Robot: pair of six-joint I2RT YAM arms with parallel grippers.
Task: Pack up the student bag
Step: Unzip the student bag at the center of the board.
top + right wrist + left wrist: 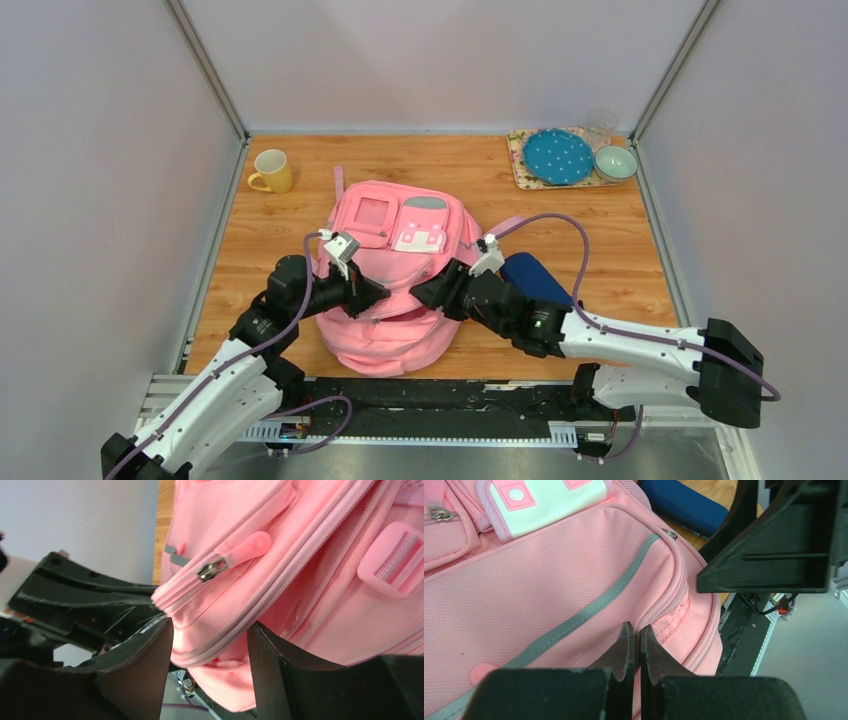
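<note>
Backpack (385, 335) is pink fabric with grey strips.

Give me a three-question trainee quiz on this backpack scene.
1. True or false: the left gripper is wide open.
2. What lies close beside the student bag, on its right? A navy pouch; B lunchbox; C book.
3. Fill in: the right gripper has its jaws ___ around the bag's zipped edge.
Key: 1 false, it is shut; 2 A; 3 open.
</note>
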